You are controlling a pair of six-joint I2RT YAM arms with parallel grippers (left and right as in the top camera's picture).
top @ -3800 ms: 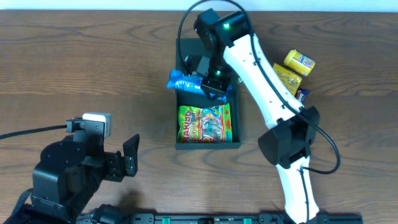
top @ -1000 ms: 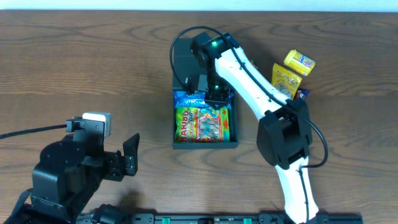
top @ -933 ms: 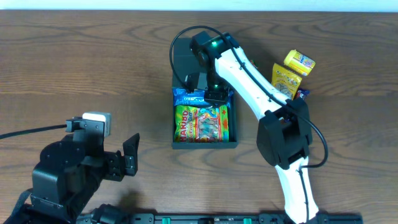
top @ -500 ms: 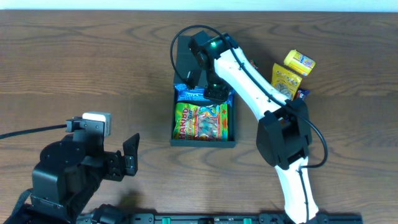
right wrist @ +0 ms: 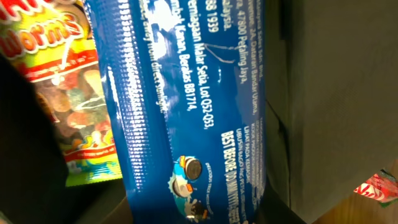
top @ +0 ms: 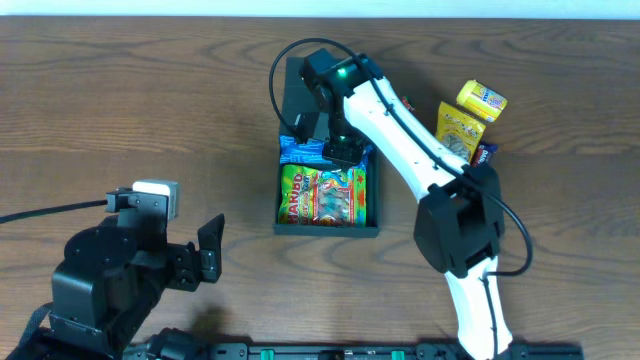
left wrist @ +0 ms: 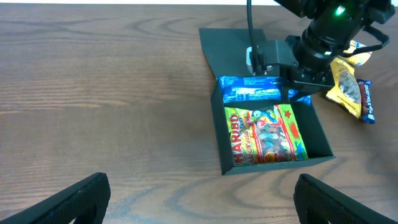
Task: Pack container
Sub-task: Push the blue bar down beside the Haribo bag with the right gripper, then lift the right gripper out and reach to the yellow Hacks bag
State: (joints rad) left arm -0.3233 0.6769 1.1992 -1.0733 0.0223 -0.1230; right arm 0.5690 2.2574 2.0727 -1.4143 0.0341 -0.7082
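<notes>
Container (top: 327,229) sits mid-frame in overhead view on wooden worktop (top: 150,100), flap lid (top: 297,100) open and laid back toward top of frame. Inside, red/green gummy packet (top: 323,194) fills lower part. Blue packet (top: 303,152) lies crosswise at upper end, touching gummy packet's top edge. Right arm's fingers (top: 340,152) are down at right end of blue packet. In wrist view the packet's printed side fills the frame w/ dark box wall beside it, and can't tell if the fingers are clamped on it or loose. Left arm's fingers (left wrist: 81,196) sit at lower left of overhead view, well apart from container, spread wide w/ nothing between. Yellow snack packs (top: 482,100) lie at upper right, outside container, near right arm.
</notes>
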